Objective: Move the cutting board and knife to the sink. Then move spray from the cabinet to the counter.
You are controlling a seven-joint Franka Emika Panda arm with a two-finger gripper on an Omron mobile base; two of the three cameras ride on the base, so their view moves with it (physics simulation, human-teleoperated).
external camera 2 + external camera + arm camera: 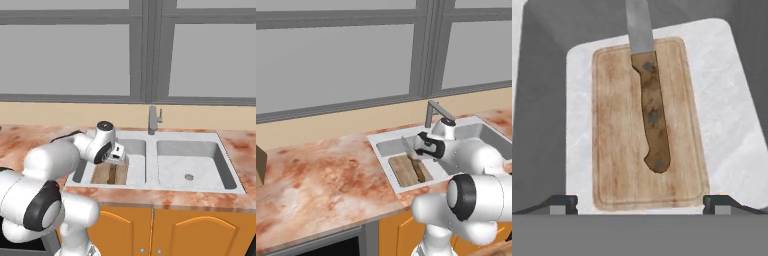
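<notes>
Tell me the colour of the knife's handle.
Mottled brown wood with three dark rivets; the knife lies on the cutting board, clearest in the hand view.

Board (619, 130) lies flat on floor of left sink basin (135, 150), knife (652, 117) on top of it, running lengthwise along board, handle on board, blade sticking past board's far end in hand view. Right basin (200, 160) beside it, divider between. Faucet (153, 120) behind sink at the middle. Surface (321, 175) runs left of sink, window (336, 60) behind it, base cabinets (170, 230) below. Tool (415, 150) hangs above board, jaws spread wide, apart from knife
</notes>
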